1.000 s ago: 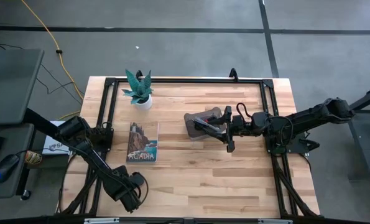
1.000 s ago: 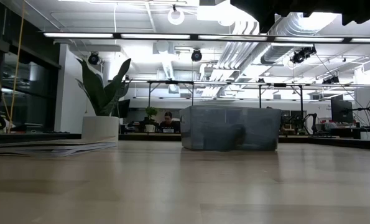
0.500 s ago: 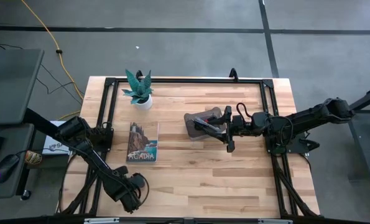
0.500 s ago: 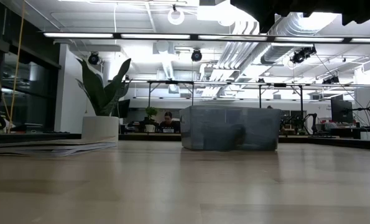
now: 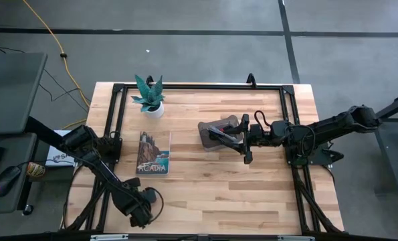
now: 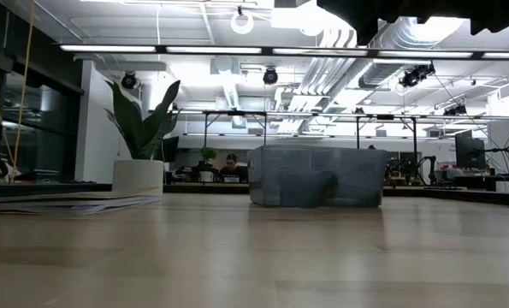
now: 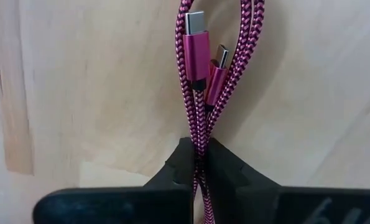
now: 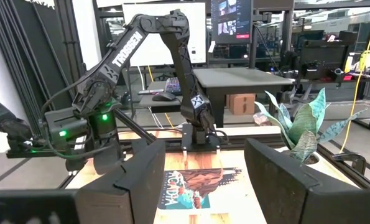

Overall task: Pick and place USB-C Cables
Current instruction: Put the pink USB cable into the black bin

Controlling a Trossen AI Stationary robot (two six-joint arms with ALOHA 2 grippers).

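Note:
A dark red braided USB-C cable (image 7: 200, 93), looped with its two plugs (image 7: 200, 43) side by side, lies on the wooden table near the near left corner. My left gripper (image 7: 198, 152) points down over it and is shut on it; in the high view the left gripper (image 5: 138, 213) hides the cable. My right gripper (image 8: 204, 162) stands open and level above the table's middle right, by a clear plastic box (image 5: 215, 132). No other loose cables lie on the table. My left gripper pinches the cable's bundled strands (image 7: 199, 132) between its two fingers, a short way behind the plugs. The fingers come from above, pointing down. The strands run on between the fingers toward the wrist. The looped part with the plugs lies flat on the table.
A potted plant (image 5: 148, 97) stands at the far left and a book (image 5: 153, 152) lies left of centre. The clear box (image 6: 316, 175) sits mid-table right of centre. Bare wood lies between the book and the table's near edge.
My left gripper has stayed in place over the near left corner and has rolled a little about its downward line. The right arm has kept still.

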